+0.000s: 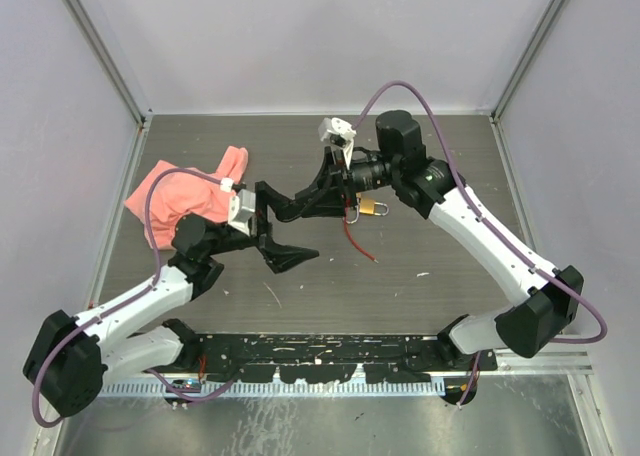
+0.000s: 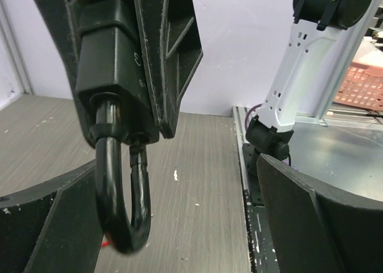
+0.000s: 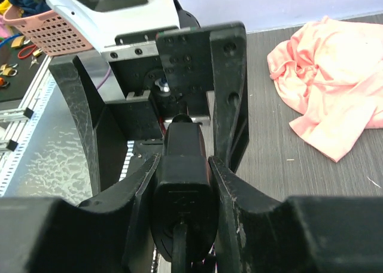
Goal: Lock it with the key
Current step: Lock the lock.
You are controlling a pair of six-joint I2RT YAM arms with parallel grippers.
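Grey wood-grain table [image 1: 440,266], pale lilac walls [image 1: 330,36] closing three sides of table, aluminium posts [image 1: 101,46] rising from table's far corners, pink cloth [image 1: 185,191] crumpled at table's far left, bright metal sheet [image 1: 300,426] along table's near edge, pink basket [image 3: 54,30] beyond, soft even light.

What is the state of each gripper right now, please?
Left gripper: open, holding nothing.
Right gripper: closed on the black padlock.

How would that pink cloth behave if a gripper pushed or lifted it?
The cloth lies crumpled in soft folds, so it is probably floppy: pushed, it would likely bunch up rather than slide whole. It looks thin, so it is likely light and would drape from a pinch.
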